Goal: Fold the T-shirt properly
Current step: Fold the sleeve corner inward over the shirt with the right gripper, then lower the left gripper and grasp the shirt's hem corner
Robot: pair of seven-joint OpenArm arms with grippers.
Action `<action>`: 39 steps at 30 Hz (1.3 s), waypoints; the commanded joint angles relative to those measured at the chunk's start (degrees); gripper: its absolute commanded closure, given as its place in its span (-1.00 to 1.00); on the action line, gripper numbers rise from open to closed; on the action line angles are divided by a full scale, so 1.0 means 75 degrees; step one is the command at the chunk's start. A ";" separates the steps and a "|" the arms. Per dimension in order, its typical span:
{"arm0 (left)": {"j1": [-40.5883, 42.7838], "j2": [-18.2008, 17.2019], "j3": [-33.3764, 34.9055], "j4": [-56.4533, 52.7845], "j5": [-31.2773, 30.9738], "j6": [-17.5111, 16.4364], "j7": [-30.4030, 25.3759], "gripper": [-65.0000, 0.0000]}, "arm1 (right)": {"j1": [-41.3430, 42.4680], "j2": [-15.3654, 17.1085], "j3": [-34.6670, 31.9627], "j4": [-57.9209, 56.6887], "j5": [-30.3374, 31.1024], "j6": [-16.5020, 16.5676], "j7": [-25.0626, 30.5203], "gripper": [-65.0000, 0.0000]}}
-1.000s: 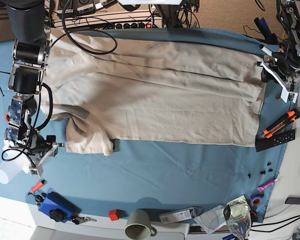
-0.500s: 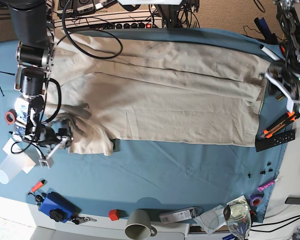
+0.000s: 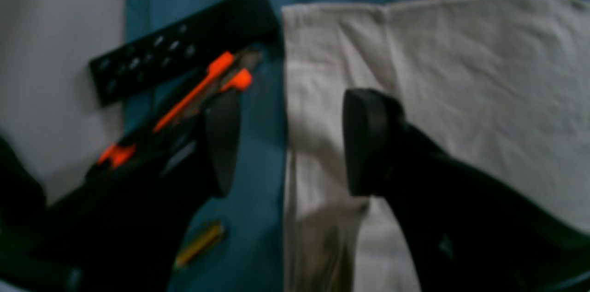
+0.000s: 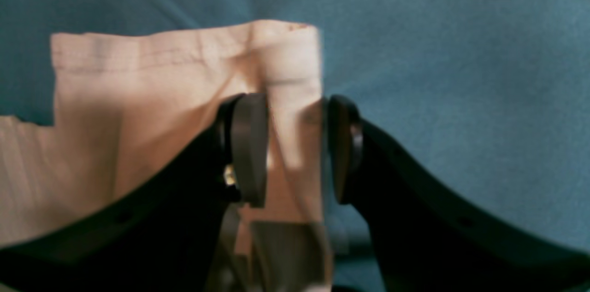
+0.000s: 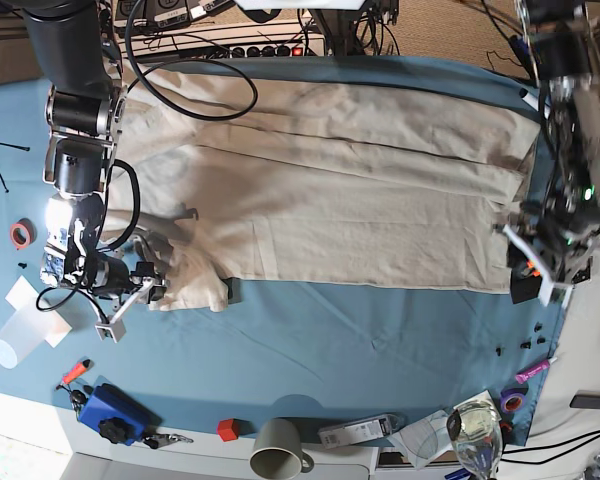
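T-shirt [image 5: 330, 180] spread on the blue-teal cloth of the counter [image 5: 380, 340], beige and creased in long folds.
Right pincer [image 4: 295, 149] straddles a hemmed corner with jaws parted; cloth sits between them, though the blur leaves contact unsure. Left pincer [image 3: 286, 140] hangs released over the shirt's edge, beside an orange-and-black tool [image 3: 203, 84].

Left wrist view blurred: small yellowish item [image 3: 199, 244] by T-shirt [image 3: 461, 98] hem, can't ID. Right gripper [image 4: 295, 149] arms hide sleeve's lower part. Base view: glass [image 5: 477, 436] cut off at btm edge.
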 commanded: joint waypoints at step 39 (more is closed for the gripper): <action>-0.2212 0.0659 0.0918 -0.3689 0.0478 0.0976 -0.0498 1.00 | 0.0128 0.0006 -0.0017 -0.0015 -0.0402 0.0020 -0.0338 1.00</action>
